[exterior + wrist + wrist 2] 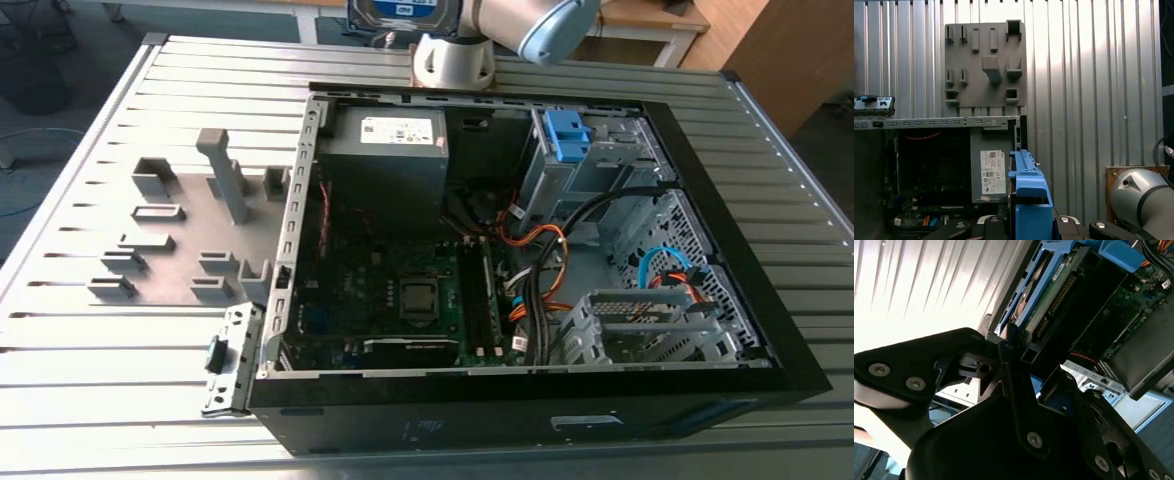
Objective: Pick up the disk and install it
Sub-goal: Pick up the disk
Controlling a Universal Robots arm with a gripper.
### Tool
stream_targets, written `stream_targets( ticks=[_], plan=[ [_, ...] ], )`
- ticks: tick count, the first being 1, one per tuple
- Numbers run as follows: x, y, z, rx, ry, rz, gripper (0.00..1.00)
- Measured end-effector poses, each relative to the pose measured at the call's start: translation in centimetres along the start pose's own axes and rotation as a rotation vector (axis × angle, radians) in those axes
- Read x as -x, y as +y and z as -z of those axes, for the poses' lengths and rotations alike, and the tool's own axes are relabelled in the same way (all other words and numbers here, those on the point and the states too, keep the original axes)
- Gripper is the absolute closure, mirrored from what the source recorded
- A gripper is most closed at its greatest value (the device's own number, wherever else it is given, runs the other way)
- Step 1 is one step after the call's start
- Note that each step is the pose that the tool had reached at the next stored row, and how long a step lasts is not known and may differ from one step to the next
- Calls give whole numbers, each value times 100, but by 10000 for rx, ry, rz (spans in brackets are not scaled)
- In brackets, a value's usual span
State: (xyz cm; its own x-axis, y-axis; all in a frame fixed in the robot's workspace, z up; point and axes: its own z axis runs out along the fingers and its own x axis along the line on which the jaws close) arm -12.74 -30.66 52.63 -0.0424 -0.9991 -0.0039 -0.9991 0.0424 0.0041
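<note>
Most of disk [1029, 195] cut off, clamped btwn jaws

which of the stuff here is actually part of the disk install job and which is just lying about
Job: disk, held by the gripper, jaws shut on it; open computer case.
Lying about: grey fixture plate; grey power supply box; slatted table.

The disk [1029, 195] is blue-framed, the ribbed table [94, 350] silver, the computer case [534, 418] black.
</note>
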Motion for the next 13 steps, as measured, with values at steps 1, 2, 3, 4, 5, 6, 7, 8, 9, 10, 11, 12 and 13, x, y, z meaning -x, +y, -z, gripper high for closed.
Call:
stream_targets(
  ticks=[1,2,3,4,5,6,7,8,9,10,11,12,13],
  plan=[
    [1,-15,0,1,0,0,64],
    [2,-31,0,1,0,-1,64],
    [2,-48,0,1,0,-1,64],
    [3,-67,0,1,-1,-1,64],
    [4,-84,0,2,0,-1,64],
    [4,-102,0,2,0,0,64],
    [5,-118,0,2,0,1,64],
    [6,-136,0,3,0,0,64],
    [7,-153,0,3,0,0,64],
    [7,-168,0,4,1,0,64],
    [8,-183,0,4,0,-1,64],
    [9,-197,0,3,0,-1,64],
    [9,-210,0,4,1,-1,64]
  ],
)
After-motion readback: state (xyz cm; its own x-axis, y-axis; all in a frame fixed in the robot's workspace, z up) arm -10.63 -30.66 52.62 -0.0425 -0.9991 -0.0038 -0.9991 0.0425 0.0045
